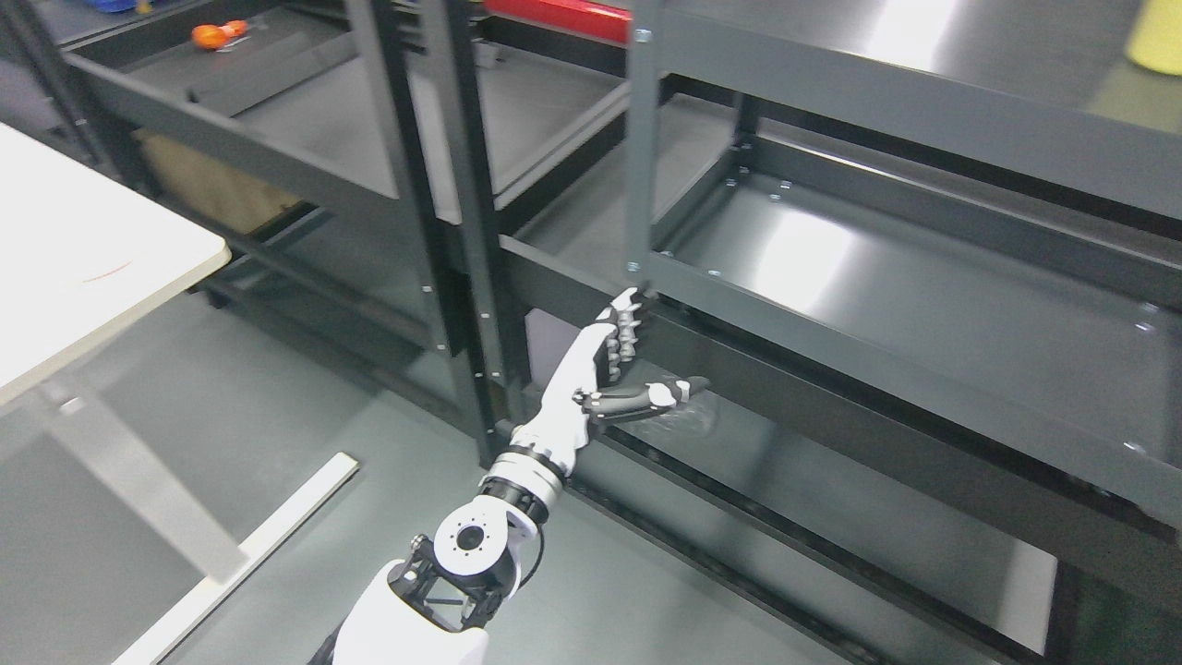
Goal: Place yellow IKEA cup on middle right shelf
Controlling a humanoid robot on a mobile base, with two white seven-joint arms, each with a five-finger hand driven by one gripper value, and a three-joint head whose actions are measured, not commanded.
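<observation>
The yellow cup (1160, 35) stands on the top shelf of the right-hand rack, cut off by the picture's upper right corner. Below it lies the dark grey middle right shelf (923, 296), with nothing on its visible surface. My left hand (646, 356) reaches up from the bottom edge, its fingers (628, 328) extended and the thumb spread, holding nothing. The fingertips are at the front left corner of that middle shelf, by the grey upright post (640, 148). The cup is far up and to the right of the hand.
A white table (83, 259) fills the left side. On the left rack an orange object (220, 34) lies on the upper shelf, with a brown box (212, 189) beneath it. A red item (554, 17) sits at the top. Dark rack posts (462, 231) stand left of my hand.
</observation>
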